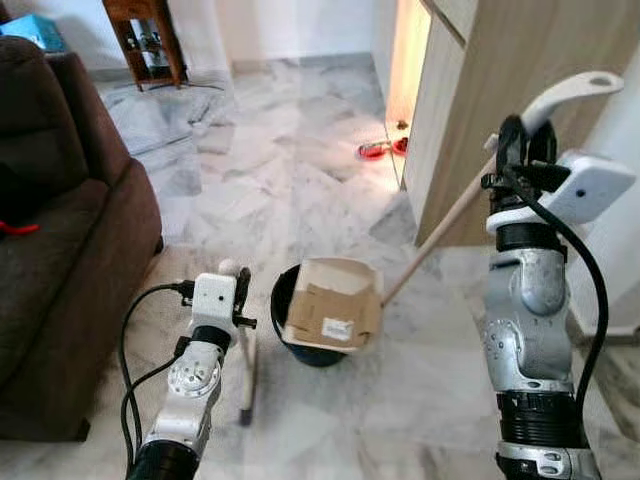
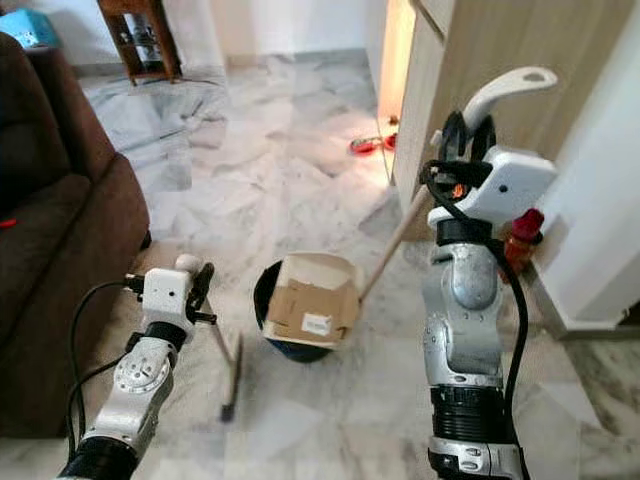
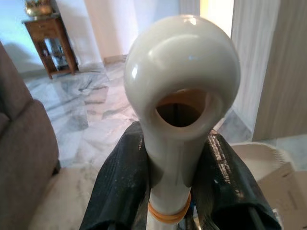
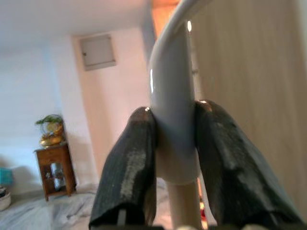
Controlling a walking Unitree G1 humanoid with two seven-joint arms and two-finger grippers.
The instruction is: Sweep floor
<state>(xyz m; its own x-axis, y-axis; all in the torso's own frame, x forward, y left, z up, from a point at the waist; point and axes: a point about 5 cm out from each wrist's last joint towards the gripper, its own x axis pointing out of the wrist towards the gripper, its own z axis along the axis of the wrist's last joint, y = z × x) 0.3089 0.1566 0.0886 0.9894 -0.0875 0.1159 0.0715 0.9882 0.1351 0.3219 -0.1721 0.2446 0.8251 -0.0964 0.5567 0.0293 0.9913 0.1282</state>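
- Dustpan [image 1: 440, 235], on a pale wooden pole with a white looped handle, slants from the raised right gripper [image 1: 522, 140] down to its pan over a black bucket [image 1: 300, 345].
- Left gripper [image 1: 243, 292], low and nearest, is clamped on the white rounded top of the long-handled broom whose foot rests on the floor just left of the bucket.
- Left wrist view shows both black fingers [image 3: 120, 182] pressed to that handle's neck, an orange band around it below, and a hole through its knob.
- Cardboard, folded, sits in the dustpan over the bucket; a small white label on it is too small to read.
- Right wrist view shows its fingers [image 4: 129, 163] closed on the dustpan where white handle meets wooden pole.
- Brown sofa [image 1: 60, 230] stands at the left; a wood-panelled cabinet [image 1: 500, 90] stands behind the dustpan.
- Farther off lie red items [image 1: 380, 150] by the doorway and a wooden side table [image 1: 145, 40].
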